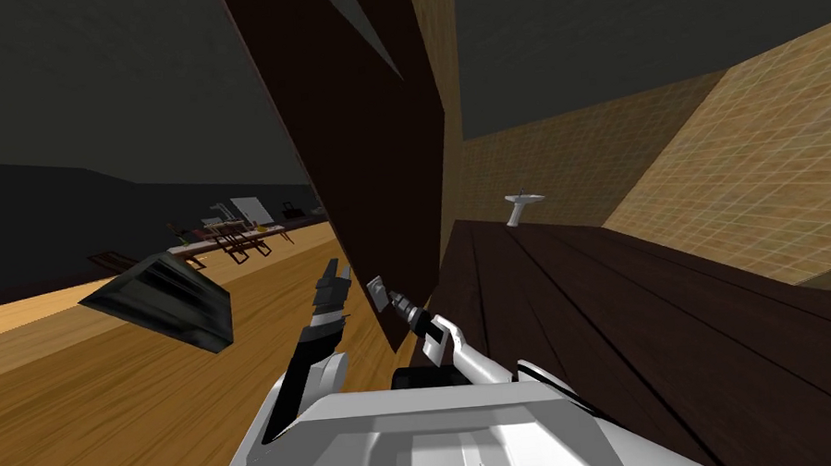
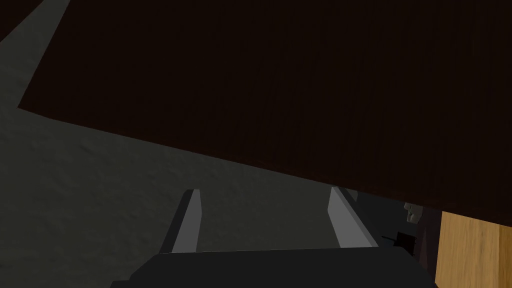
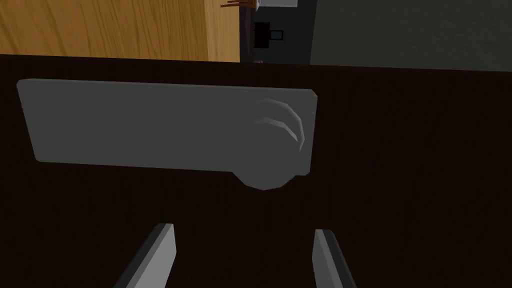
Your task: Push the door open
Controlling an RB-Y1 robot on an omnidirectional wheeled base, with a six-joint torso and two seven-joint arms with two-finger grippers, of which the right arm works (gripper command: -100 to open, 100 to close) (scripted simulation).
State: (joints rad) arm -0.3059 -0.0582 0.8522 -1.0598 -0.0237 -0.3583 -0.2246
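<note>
The right gripper (image 3: 245,231), spread wide, is aimed at the grey handle plate (image 3: 150,125) at twelve o'clock; the dark door (image 1: 352,156) is judged partly opened, more pushing needed.

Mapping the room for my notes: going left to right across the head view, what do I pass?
Dark slanted box, table with chairs, left end effector, right end effector, white sink, tiled wall.

A white sink (image 1: 524,201) stands against tan tiled walls (image 1: 770,170).
</note>
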